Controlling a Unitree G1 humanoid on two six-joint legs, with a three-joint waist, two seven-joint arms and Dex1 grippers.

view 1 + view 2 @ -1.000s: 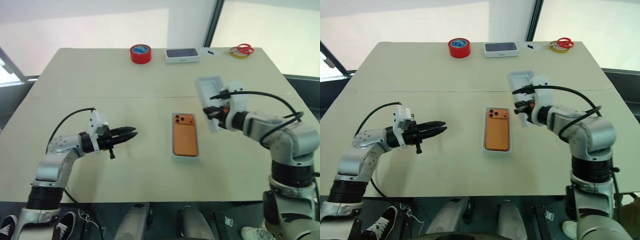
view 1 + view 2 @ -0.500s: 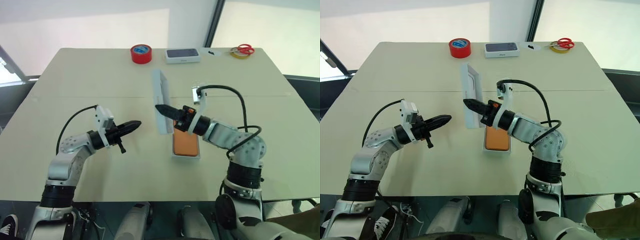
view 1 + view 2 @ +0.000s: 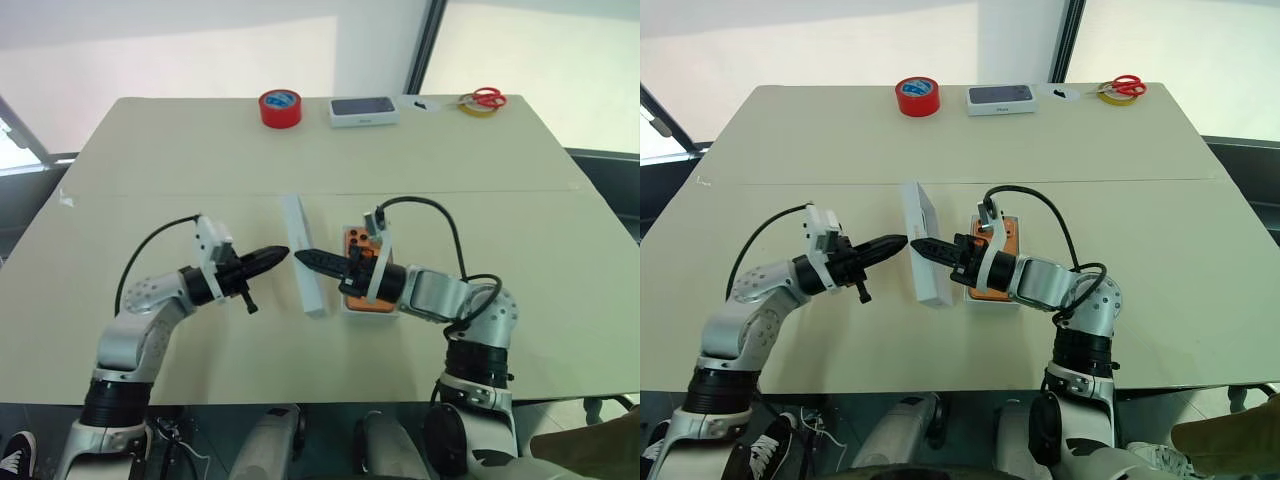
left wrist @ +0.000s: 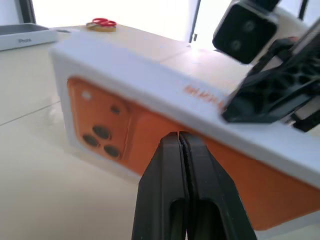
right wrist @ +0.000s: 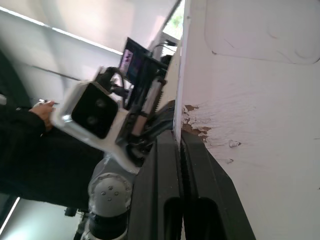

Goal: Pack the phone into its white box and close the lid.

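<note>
So the phone is already lying camera-side up in the white box, which sits on the table, and everything else is easiest to place relative to that box. The lid isn't on it yet: it's standing up on its long edge just to the left of the box, nearly vertical, with the right gripper reaching across the box and pinching the lid's thin wall between fully closed fingers. From the right wrist view the grip looks like it's right at the rim, cardboard scuffed there, so I'd say it's a pretty shallow bite. The left gripper is further left of the box, on the far side of the lid, pointing at it with its fingers pressed together and holding nothing; its tip looks very near the lid's face, but I can't tell if it's actually touching. What I'd worry about: with such a thin pinch the lid could twist or slip out when it gets tipped over toward the box, and since it's barely bigger than the tray, any skew means a wall lands on the phone or the tray's rim instead of sliding down around it. Also the right forearm sits right over the box, so a sloppy move could nudge the tray.
</note>
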